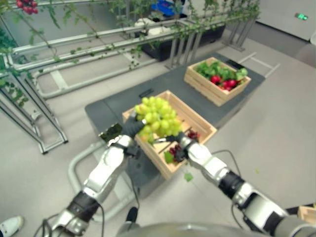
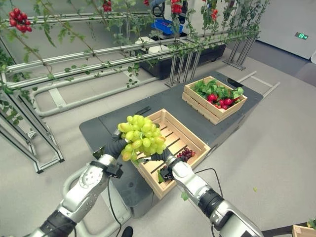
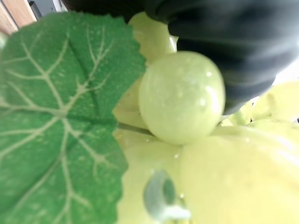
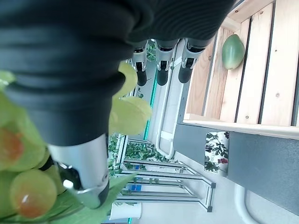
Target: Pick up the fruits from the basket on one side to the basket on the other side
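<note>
Head views: green grape bunch (image 2: 140, 137) lifted above near crate (image 2: 193, 132), left hand (image 2: 116, 145) at its 8 o'clock, right hand (image 2: 161, 156) at 5; far crate (image 2: 200, 104) at 1 o'clock. Wrist views: left fingers unreadable; right fingers (image 4: 161, 72) spread beside grapes.

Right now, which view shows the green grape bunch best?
The right eye view: the whole green grape bunch shows, raised above the near crate between the left hand and right hand. The left eye view shows it too. Both wrist views catch just a few grapes up close.
</note>
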You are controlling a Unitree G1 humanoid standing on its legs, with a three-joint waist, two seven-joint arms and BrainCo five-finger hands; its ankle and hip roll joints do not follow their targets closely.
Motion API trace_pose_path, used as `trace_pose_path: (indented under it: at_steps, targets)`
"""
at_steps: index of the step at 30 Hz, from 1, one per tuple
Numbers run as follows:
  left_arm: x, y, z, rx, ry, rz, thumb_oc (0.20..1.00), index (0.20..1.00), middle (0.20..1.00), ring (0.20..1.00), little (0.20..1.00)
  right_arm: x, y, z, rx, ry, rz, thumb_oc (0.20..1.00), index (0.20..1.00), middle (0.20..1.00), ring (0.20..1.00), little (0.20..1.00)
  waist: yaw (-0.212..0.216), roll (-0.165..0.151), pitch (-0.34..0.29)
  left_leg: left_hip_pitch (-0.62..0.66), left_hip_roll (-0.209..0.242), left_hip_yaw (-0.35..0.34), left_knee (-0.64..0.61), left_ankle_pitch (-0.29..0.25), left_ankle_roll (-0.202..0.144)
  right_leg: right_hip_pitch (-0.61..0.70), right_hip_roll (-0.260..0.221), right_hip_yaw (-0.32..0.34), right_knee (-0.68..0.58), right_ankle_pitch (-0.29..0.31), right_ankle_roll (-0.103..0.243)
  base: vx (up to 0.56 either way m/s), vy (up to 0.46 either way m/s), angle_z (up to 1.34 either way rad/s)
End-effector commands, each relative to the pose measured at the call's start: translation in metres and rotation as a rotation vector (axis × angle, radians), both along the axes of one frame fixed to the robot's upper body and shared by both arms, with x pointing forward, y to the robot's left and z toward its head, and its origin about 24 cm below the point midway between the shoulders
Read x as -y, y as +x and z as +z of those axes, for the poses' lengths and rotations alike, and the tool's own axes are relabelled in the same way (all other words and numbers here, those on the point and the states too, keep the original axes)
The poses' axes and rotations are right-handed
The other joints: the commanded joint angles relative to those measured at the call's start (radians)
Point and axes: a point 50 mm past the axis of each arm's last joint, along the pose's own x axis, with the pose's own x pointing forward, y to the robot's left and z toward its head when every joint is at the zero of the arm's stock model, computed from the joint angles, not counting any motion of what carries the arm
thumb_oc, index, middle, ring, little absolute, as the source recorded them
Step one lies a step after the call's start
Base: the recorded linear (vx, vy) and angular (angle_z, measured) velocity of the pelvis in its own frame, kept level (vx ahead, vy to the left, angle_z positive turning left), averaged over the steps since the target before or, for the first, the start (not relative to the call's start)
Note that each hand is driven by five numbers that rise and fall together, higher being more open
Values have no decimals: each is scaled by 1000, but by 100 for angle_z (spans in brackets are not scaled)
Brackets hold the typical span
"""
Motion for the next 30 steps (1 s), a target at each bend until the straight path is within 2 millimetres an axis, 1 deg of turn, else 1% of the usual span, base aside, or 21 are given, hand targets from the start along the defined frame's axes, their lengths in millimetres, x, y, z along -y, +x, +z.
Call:
trace_pose_path:
  at_steps: [1, 6, 9, 12, 14, 15, 16, 17, 18, 19, 21, 22, 24, 25, 30]
  targets:
    - [36, 8, 26, 95, -89, -153, 200, 200, 200, 200, 200, -39, 8, 39, 104, 141, 82, 1000, 1000, 1000, 1000, 1000, 22, -38, -37, 68, -30, 44, 0, -128, 47, -6, -17, 5, 4, -32, 79, 0, 0, 0]
    - [38, 3, 18, 55, -101, -171, 200, 200, 200, 200, 200, -44, 7, 38, 98, 144, 87, 1000, 1000, 1000, 1000, 1000, 26, -39, -39, 67, -31, 40, 0, -128, 48, -5, -19, 3, 4, -34, 79, 0, 0, 0]
    - [33, 3, 15, 46, -94, -148, 200, 200, 200, 200, 200, -42, 6, 38, 96, 151, 85, 1000, 1000, 1000, 1000, 1000, 28, -39, -40, 68, -32, 41, 0, -128, 48, -5, -19, 3, 4, -34, 79, 0, 0, 0]
    - [19, 2, 12, 46, -78, -98, 200, 200, 200, 200, 200, -34, 4, 37, 90, 171, 75, 1000, 1000, 1000, 1000, 1000, 26, -39, -41, 70, -32, 41, 0, -130, 49, -3, -19, 2, 4, -34, 79, 0, 0, 0]
    - [7, 2, 10, 45, -65, -47, 200, 200, 200, 200, 200, -24, 4, 41, 113, 180, 60, 1000, 1000, 1000, 1000, 1000, 24, -39, -41, 72, -31, 42, 0, -131, 49, -2, -19, 2, 4, -33, 78, 0, 0, 0]
    - [7, 2, 10, 45, -65, -47, 200, 200, 200, 200, 200, -23, 4, 41, 112, 180, 60, 1000, 1000, 1000, 1000, 1000, 24, -39, -42, 72, -31, 41, 0, -131, 49, -2, -19, 2, 4, -33, 78, 0, 0, 0]
    - [-3, 1, 10, 49, -60, -4, 200, 200, 200, 200, 200, -12, 3, 46, 136, 198, 38, 1000, 1000, 1000, 1000, 1000, 21, -40, -41, 73, -31, 43, 0, -131, 49, -3, -19, 1, 4, -33, 79, 0, 0, 0]
    - [-9, 0, 9, 51, -57, 19, 200, 200, 200, 200, 200, -7, 2, 49, 157, 204, 35, 1000, 1000, 1000, 1000, 1000, 21, -39, -39, 73, -31, 43, 0, -131, 49, -4, -20, 1, 5, -33, 80, 0, 0, 0]
    - [-9, -1, 9, 50, -57, 19, 200, 200, 200, 200, 200, -7, 2, 49, 156, 203, 35, 1000, 1000, 1000, 1000, 1000, 20, -39, -40, 73, -31, 43, 0, -131, 49, -4, -20, 1, 5, -33, 80, 0, 0, 0]
    - [-17, -2, 9, 53, -57, 54, 200, 200, 200, 200, 200, 2, 0, 52, 175, 227, 19, 1000, 1000, 1000, 1000, 1000, 18, -40, -39, 73, -31, 44, 0, -132, 49, -4, -20, 0, 4, -33, 80, 0, 0, 0]
    - [-22, -4, 8, 50, -65, 77, 200, 200, 200, 200, 200, 8, -4, 52, 175, 249, 6, 1000, 1000, 1000, 1000, 1000, 15, -39, -39, 74, -31, 45, 0, -133, 50, -3, -20, 1, 5, -35, 80, 0, 0, 0]
    - [-22, -5, 7, 49, -65, 77, 200, 200, 200, 200, 200, 8, -4, 52, 174, 249, 6, 1000, 1000, 1000, 1000, 1000, 15, -39, -39, 74, -31, 45, 0, -133, 50, -3, -20, 1, 5, -35, 80, 0, 0, 0]
    - [-28, -7, 5, 42, -76, 107, 200, 200, 200, 200, 200, 13, -11, 41, 87, 362, -22, 1000, 1000, 1000, 1000, 1000, 11, -38, -37, 77, -31, 48, 0, -133, 50, -3, -20, 1, 5, -35, 79, 0, 0, 0]
    - [-30, -8, 4, 37, -79, 117, 200, 200, 200, 200, 200, 14, -12, 37, 63, 381, -33, 1000, 1000, 1000, 1000, 1000, 10, -38, -37, 78, -31, 49, 0, -134, 50, -2, -20, 1, 5, -36, 79, 0, 0, 0]
    - [-39, -12, 0, 25, -88, 153, 200, 200, 200, 200, 200, 18, -22, 26, 2, 439, -37, 1000, 1000, 1000, 1000, 1000, 5, -34, -34, 85, -29, 53, 0, -137, 50, 1, -20, 4, 5, -40, 79, 0, 0, 0]
